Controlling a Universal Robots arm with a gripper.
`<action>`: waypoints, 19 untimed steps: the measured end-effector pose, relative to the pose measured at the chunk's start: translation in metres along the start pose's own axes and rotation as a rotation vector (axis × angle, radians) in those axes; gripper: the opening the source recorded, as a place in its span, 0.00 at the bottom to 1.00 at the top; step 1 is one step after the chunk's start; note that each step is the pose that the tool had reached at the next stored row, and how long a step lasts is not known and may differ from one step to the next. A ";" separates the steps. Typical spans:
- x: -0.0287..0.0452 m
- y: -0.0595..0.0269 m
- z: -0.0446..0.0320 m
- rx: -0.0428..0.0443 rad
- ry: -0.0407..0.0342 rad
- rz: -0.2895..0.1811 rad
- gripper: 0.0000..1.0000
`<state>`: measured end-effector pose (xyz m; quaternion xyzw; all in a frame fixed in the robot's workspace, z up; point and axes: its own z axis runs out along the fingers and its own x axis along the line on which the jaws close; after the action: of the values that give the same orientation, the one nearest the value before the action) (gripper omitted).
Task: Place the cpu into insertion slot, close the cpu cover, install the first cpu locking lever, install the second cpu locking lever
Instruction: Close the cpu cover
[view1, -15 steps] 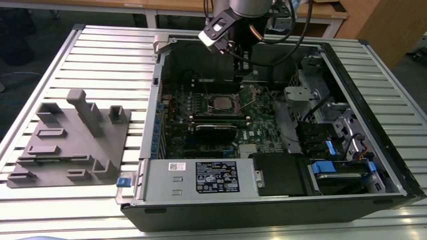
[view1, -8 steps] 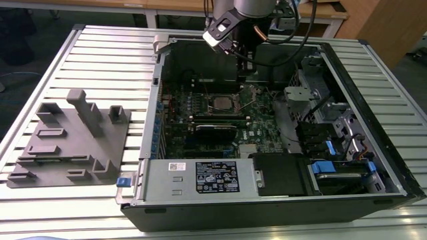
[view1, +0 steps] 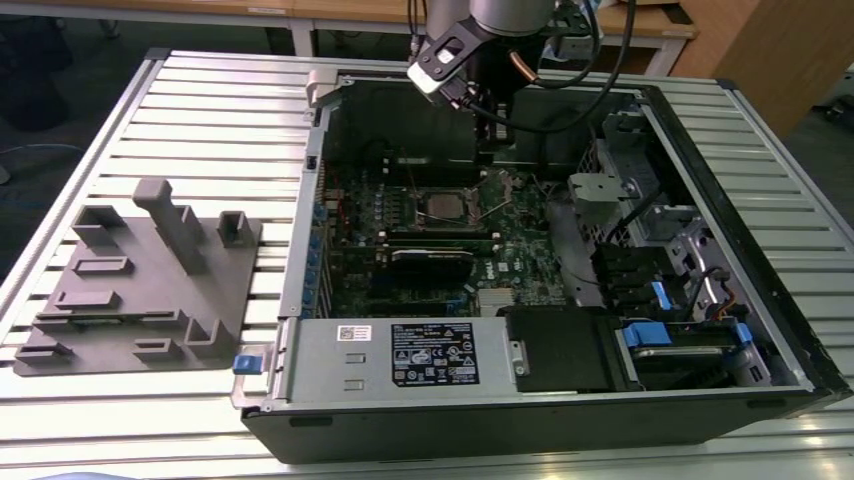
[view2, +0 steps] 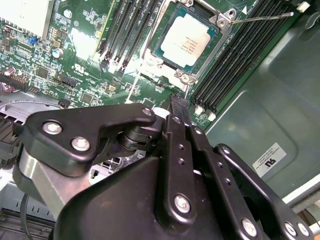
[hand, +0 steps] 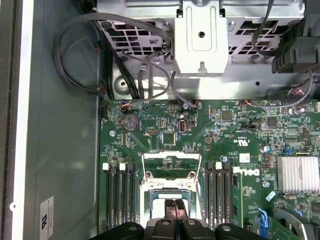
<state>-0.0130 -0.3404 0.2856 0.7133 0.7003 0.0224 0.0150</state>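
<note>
The cpu (view2: 186, 40), a small square chip with a silvery-tan top, lies in the insertion slot (view1: 441, 205) on the green board. The silver cpu cover (view2: 216, 22) stands open at one side of the socket. One thin locking lever (view2: 260, 19) sticks out sideways from a corner of the socket. My gripper (view2: 176, 100) hovers above the board just beside the socket, its black fingers shut together on nothing. In the first wrist view the gripper (hand: 174, 202) overlaps the socket frame (hand: 170, 167). In the exterior view the gripper (view1: 490, 140) hangs behind the socket.
The open computer case (view1: 747, 130) lies on a slatted table. Black memory slots (hand: 119, 197) flank the socket. A silver bracket (hand: 201, 35) and cables (hand: 80, 60) sit beyond the board, with a heatsink (hand: 298, 174) to one side. A grey fixture block (view1: 147, 280) stands at the exterior view's left.
</note>
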 end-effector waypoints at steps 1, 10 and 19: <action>0.0000 0.0000 0.0000 0.0000 0.0000 0.000 0.11; 0.0001 0.0043 0.0007 0.0000 0.0001 0.000 0.11; 0.0005 0.0201 0.0026 0.0000 0.0000 0.000 0.11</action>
<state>0.0072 -0.3402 0.2840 0.7133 0.7003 0.0224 0.0150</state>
